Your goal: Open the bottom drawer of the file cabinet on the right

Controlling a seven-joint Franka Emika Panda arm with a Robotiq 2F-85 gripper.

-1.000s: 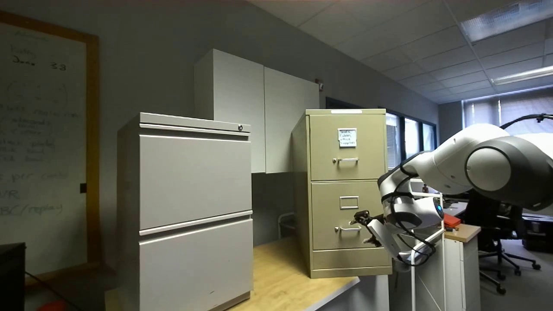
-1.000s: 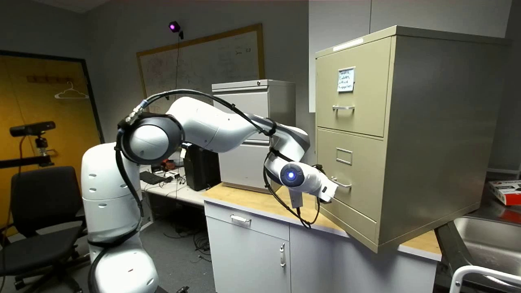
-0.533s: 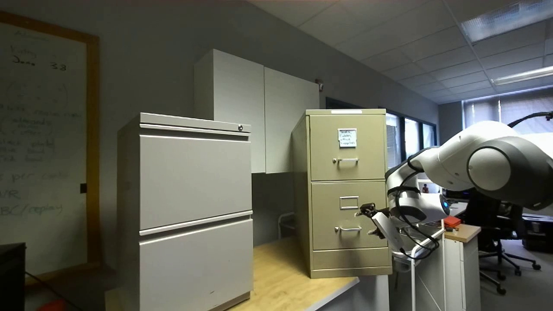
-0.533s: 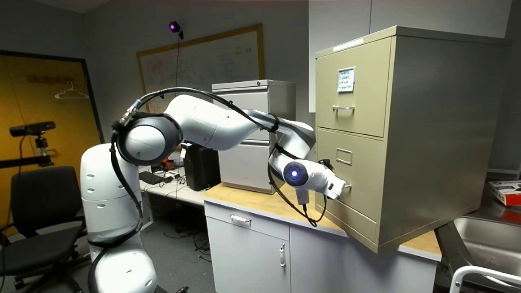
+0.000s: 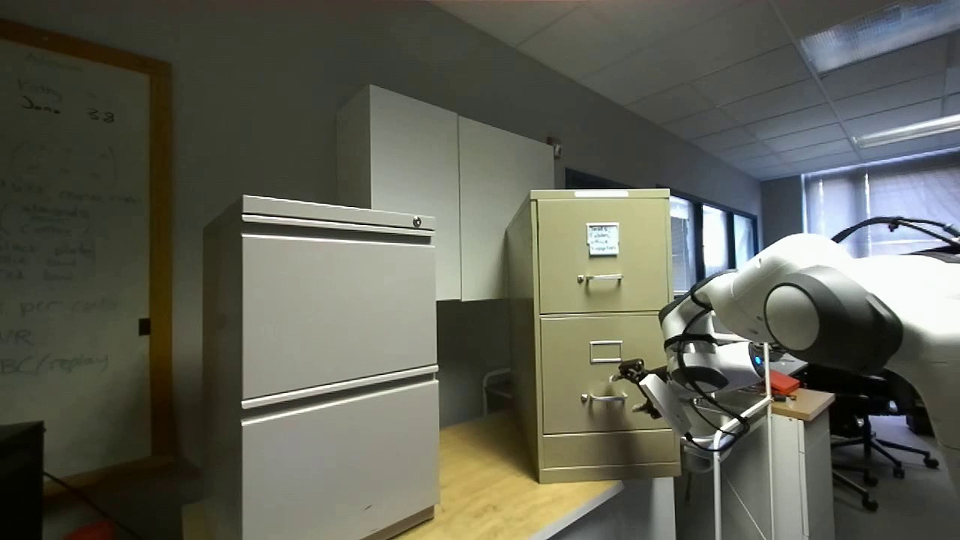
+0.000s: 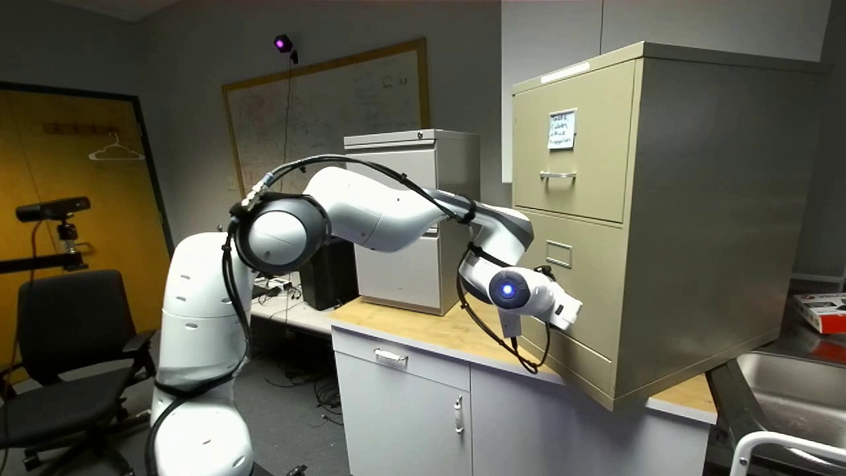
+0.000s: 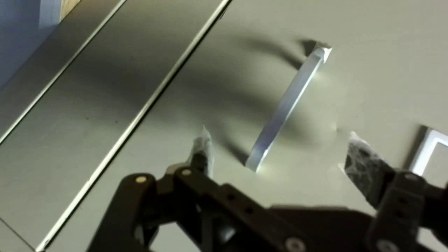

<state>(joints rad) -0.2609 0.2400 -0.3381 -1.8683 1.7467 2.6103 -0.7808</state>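
- The bottom drawer of the tan file cabinet sits right of centre in both exterior views, its front flush and closed; by my reckoning the pull hasn't begun.
- The gripper has its fingers spread wide and holds nothing. In the wrist view they flank the lower end of the slanting handle, near mid-frame.
- Whether the fingertips reach past the bar, I can't tell from here.
- I'd shift toward the bar's middle, up and to the right in the wrist view, go in until the bar lies well between the fingers, squeeze, then draw straight back, square to the front.
- I see a small knob at the handle's left end that might be a catch, so a plain pull might not do.
- Low on the right of an exterior view, the cabinet's front corner juts past the edge of the wooden counter, so a smooth pull seems wiser than a jerk.
- The drawer front is flat painted metal; the handle is a slim, bright bar, bent back at its ends; the label holder is a raised, squared frame.
- The grey, crinkled covering on the fingertips should help on slick metal.
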